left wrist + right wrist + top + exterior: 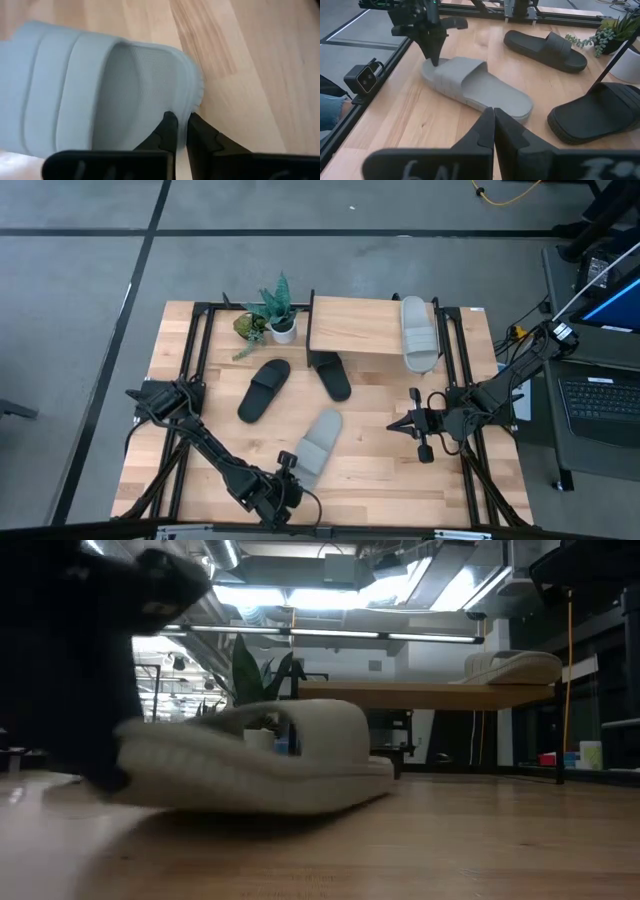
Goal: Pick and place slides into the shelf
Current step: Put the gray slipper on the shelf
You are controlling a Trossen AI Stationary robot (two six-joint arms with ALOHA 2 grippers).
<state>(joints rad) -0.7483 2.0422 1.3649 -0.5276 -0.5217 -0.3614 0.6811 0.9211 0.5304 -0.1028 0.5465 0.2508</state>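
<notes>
Your two robot arms are matte black, built of slim jointed links with black cables looped along them. The left hand [181, 131] ends in two narrow, tapering black fingers. The right hand [493, 131] has the same fingers, with pale handwritten characters on its housing.

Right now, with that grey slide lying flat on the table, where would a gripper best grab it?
Probably at the thin rim of the sole, coming from above. The grey slide lies sole-down, strap up, so its edge is narrow enough for two fingers. The left gripper is pinching that rim at one end. The right gripper waits shut beside it.
</notes>
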